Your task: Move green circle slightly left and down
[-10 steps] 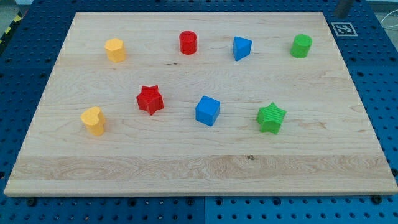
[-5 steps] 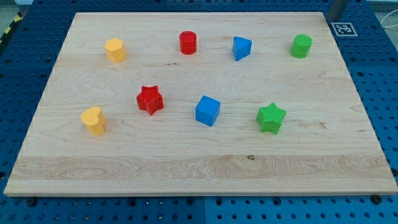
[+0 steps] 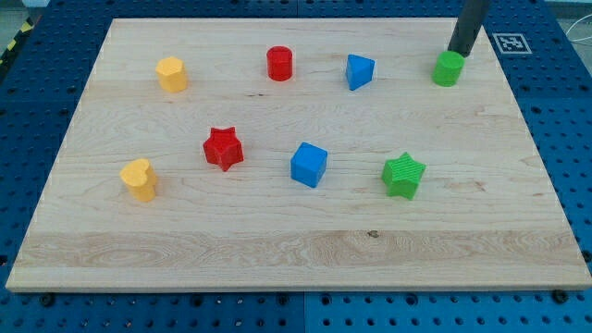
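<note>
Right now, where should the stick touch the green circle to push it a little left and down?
On its upper-right side. The green circle is a short upright cylinder, so pushing through its middle slides it straight. My tip already sits just above it, toward the view's top right.

board (image 3: 277,250): pale wood, fine grain lines
surround (image 3: 573,139): blue, dotted with dark holes
rod (image 3: 468,23): dark grey
circle (image 3: 449,68): green
green star (image 3: 403,175): green, ridged
triangle (image 3: 360,71): blue
cube (image 3: 308,165): blue
cylinder (image 3: 279,64): red
red star (image 3: 223,148): red
hexagon (image 3: 171,74): yellow
heart (image 3: 139,179): yellow
tag (image 3: 510,43): black on white
</note>
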Available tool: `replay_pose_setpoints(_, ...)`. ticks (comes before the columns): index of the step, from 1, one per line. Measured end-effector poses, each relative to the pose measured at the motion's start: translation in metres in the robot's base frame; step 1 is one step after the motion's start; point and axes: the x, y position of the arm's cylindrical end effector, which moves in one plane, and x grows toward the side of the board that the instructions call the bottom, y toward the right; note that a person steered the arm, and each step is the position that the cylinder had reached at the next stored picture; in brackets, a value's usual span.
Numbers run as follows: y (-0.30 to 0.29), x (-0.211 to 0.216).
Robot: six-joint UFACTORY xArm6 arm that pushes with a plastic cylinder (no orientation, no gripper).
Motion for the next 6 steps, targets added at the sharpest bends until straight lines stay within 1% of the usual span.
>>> replay_pose_setpoints(2, -0.008, 0.039)
replay_pose_setpoints(3, -0.026, 0.049)
replay_pose_setpoints(4, -0.037, 0.048)
replay_pose_setpoints(5, -0.047, 0.03)
replay_pose_setpoints(6, -0.06, 0.031)
